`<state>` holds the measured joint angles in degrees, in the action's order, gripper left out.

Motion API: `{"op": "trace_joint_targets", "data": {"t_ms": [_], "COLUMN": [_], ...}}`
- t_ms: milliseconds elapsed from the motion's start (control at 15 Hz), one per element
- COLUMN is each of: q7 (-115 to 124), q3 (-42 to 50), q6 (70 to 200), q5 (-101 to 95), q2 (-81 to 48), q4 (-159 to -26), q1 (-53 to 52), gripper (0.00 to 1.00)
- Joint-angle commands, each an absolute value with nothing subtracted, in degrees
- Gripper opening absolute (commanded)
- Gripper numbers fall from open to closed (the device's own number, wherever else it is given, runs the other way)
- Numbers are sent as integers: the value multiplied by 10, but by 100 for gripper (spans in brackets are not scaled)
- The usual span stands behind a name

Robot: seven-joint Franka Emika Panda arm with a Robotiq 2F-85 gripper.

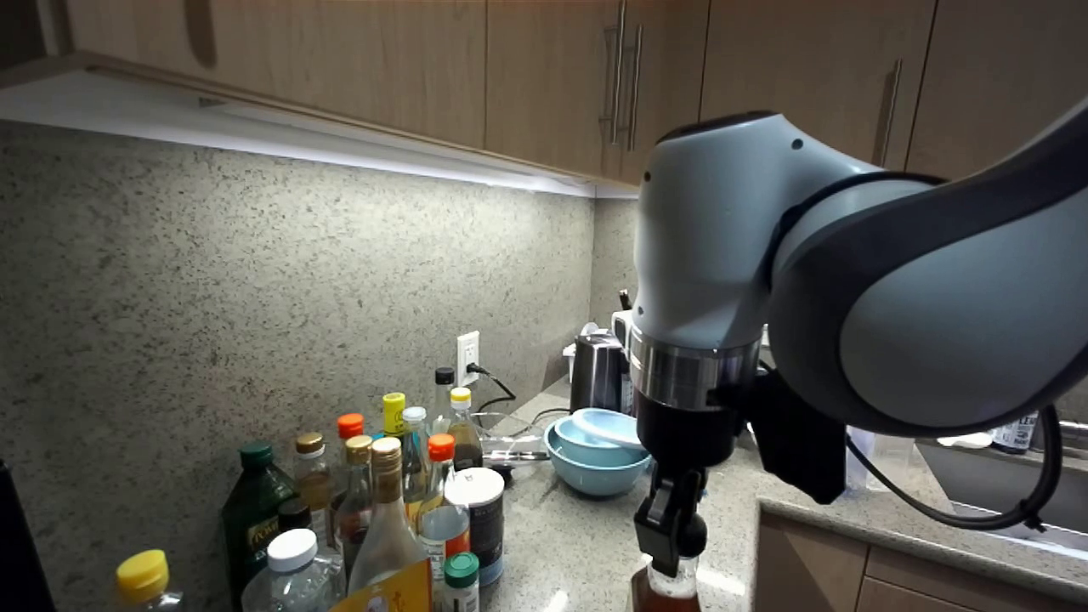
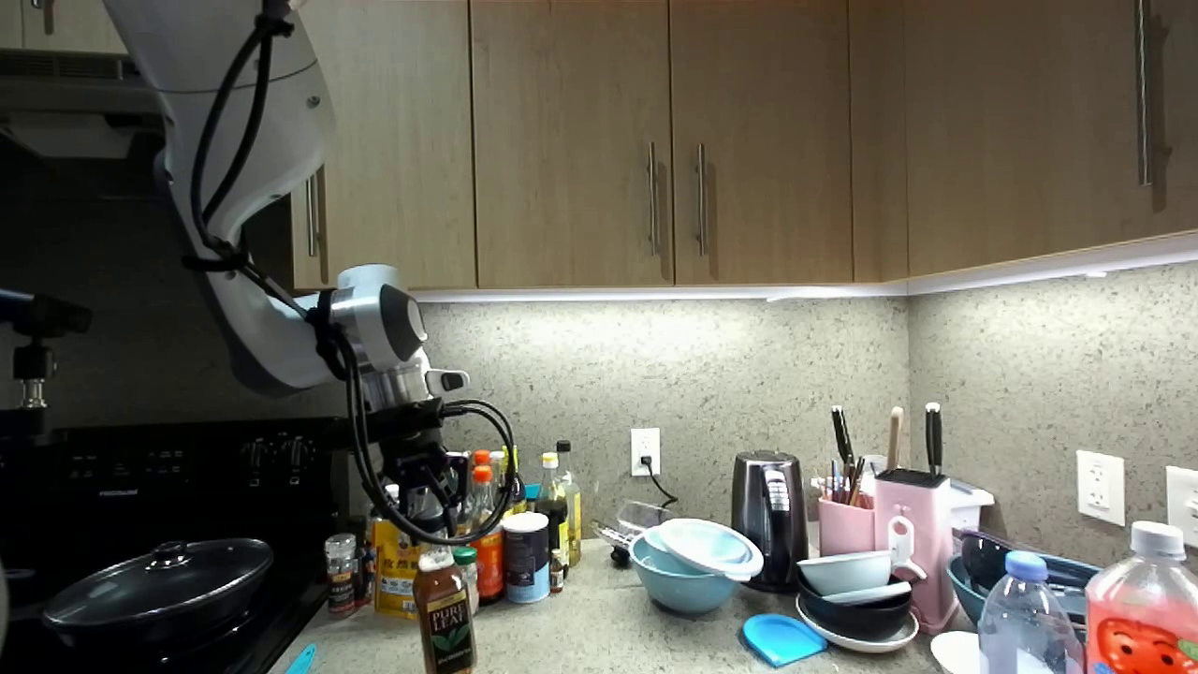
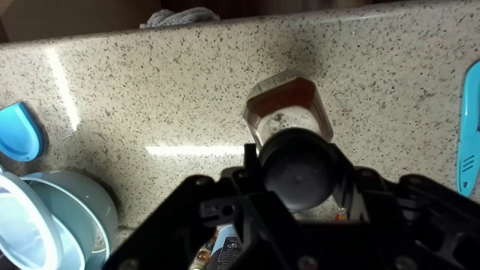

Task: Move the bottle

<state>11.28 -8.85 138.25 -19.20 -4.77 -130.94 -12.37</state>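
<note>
The stone surface (image 3: 180, 82) lies beneath the robot arm (image 1: 705, 238). Stacked blue bowls (image 2: 683, 585) rest on it. The hand (image 3: 298, 161), closed to bottle-top width, grips the tea bottle (image 2: 447, 622) by its top. The tea bottle is located between the canister (image 2: 526, 560) and the surface edge. A small brown bottle (image 2: 558, 571) stands beside the canister.

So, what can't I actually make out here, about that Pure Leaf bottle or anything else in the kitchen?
Pure Leaf bottle: its base is cut off by the picture's lower edge in an exterior view.
Dark canister: partly behind the gripper in the wrist view; its fine print is too small to read.
Pan lid: hides anything beneath it, in an exterior view.
Turquoise utensil: cut off by the right edge in the wrist view.
</note>
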Motion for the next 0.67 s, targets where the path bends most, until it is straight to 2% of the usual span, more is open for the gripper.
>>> {"op": "trace_joint_targets", "data": {"t_ms": [0, 600], "q7": [105, 80], "q3": [-94, -99], "q6": [1395, 1416], "q5": [-185, -98], "q2": [-46, -73], "q4": [-1312, -1311], "q1": [-122, -120], "gripper": [21, 21]}}
